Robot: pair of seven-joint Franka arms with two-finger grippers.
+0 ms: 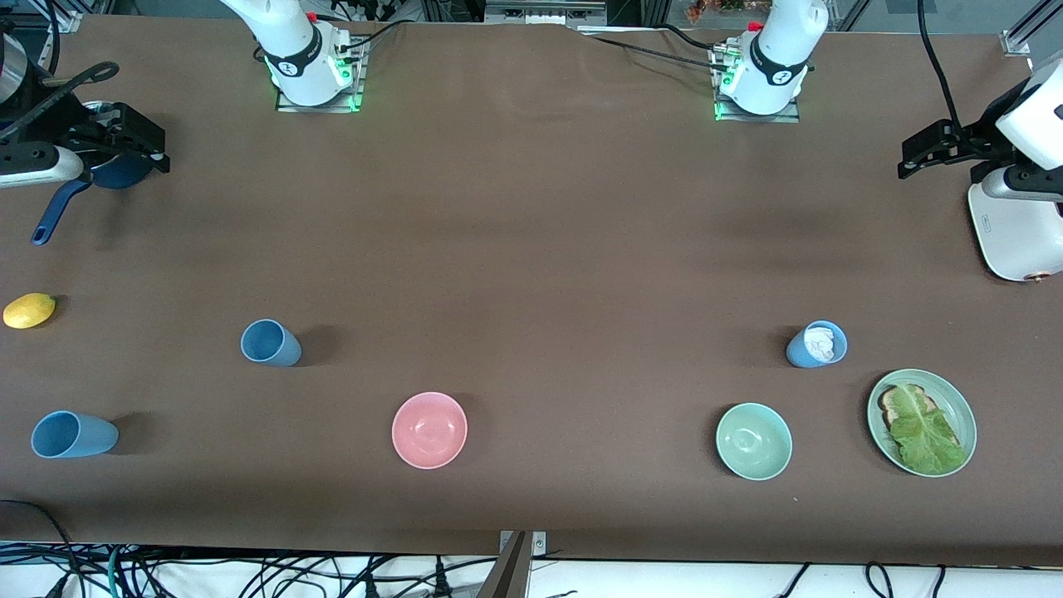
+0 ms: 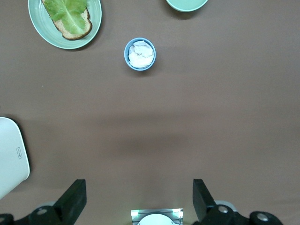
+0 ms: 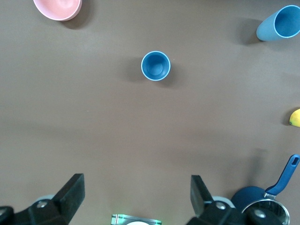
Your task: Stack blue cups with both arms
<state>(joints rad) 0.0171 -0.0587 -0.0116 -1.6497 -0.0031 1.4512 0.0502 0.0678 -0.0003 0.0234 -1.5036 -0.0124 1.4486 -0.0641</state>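
Note:
Three light-blue cups stand on the brown table. One cup (image 1: 270,342) (image 3: 155,65) is toward the right arm's end, and a second cup (image 1: 73,434) (image 3: 279,23) is nearer the front camera at that end. The third cup (image 1: 817,344) (image 2: 139,54), toward the left arm's end, holds crumpled white material. My right gripper (image 1: 124,133) (image 3: 136,192) is open and empty, high over the dark-blue pot. My left gripper (image 1: 930,149) (image 2: 139,197) is open and empty, high beside the white appliance.
A pink bowl (image 1: 429,429), a mint-green bowl (image 1: 753,441) and a green plate (image 1: 955,399) with bread and lettuce sit along the front. A lemon (image 1: 29,311) and a dark-blue pot (image 1: 116,170) lie at the right arm's end, a white appliance (image 1: 1017,228) at the left arm's end.

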